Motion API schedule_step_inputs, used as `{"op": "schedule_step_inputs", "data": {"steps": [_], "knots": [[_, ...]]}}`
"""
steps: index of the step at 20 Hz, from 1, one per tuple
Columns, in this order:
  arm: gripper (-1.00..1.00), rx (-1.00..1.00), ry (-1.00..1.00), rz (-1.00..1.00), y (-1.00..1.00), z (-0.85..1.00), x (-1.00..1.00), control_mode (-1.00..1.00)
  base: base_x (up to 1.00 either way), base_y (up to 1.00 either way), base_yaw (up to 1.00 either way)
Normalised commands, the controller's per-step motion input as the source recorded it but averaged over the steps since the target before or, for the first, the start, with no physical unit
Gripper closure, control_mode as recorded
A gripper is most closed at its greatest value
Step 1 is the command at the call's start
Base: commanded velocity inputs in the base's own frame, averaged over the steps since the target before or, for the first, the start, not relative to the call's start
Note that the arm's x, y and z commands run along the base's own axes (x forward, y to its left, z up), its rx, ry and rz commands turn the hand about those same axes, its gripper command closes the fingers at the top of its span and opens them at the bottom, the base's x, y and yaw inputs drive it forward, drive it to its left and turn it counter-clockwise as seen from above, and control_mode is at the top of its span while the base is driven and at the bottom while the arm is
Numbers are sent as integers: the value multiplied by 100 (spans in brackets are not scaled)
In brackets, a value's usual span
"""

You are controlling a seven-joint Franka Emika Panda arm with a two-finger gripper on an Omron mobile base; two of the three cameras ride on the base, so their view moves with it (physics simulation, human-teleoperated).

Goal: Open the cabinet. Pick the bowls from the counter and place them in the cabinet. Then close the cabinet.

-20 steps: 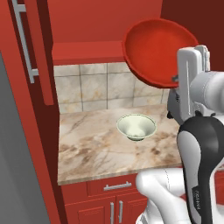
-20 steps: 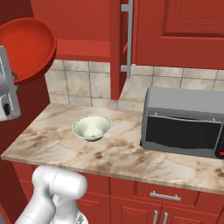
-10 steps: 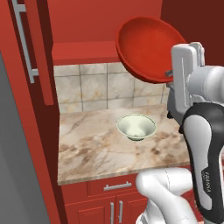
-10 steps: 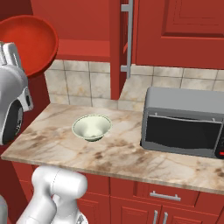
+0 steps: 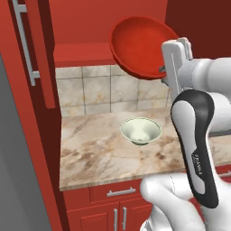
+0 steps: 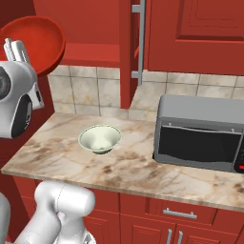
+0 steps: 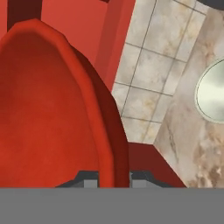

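The glossy red bowl (image 5: 142,47) hangs tilted on its edge in front of the open cabinet (image 5: 83,54), high above the counter (image 5: 94,158). My gripper (image 5: 163,71) is shut on its rim. In the hand view that rim (image 7: 109,131) runs down between the two fingertips of my gripper (image 7: 113,177). From the right, the red bowl (image 6: 35,43) sits above the white hand, with my gripper (image 6: 14,47) at its lower edge. The small pale bowl (image 5: 140,131) (image 6: 99,138) (image 7: 212,92) stands upright on the counter (image 6: 133,167). Both cabinet doors (image 5: 31,49) (image 6: 136,47) stand open.
A grey microwave (image 6: 200,133) stands on the right of the counter. A closed red wall cabinet (image 6: 200,33) hangs above it. Red base cabinets with a drawer (image 5: 121,191) run below the counter edge. A grey wall (image 5: 13,189) borders the left.
The gripper has carried the red bowl left and slightly upward toward the cabinet opening, and the hand has turned. The pale bowl has stayed in place.
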Motion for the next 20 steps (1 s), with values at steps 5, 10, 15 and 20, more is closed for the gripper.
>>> {"op": "schedule_step_inputs", "data": {"steps": [5,10,15,20], "knots": [[100,-11,0,0,27,0,57,-100,0,0,0],[100,-10,0,0,27,0,59,-100,0,0,0],[100,-5,0,0,10,0,55,-100,0,0,0],[100,-3,0,0,9,0,57,-100,0,0,0]]}}
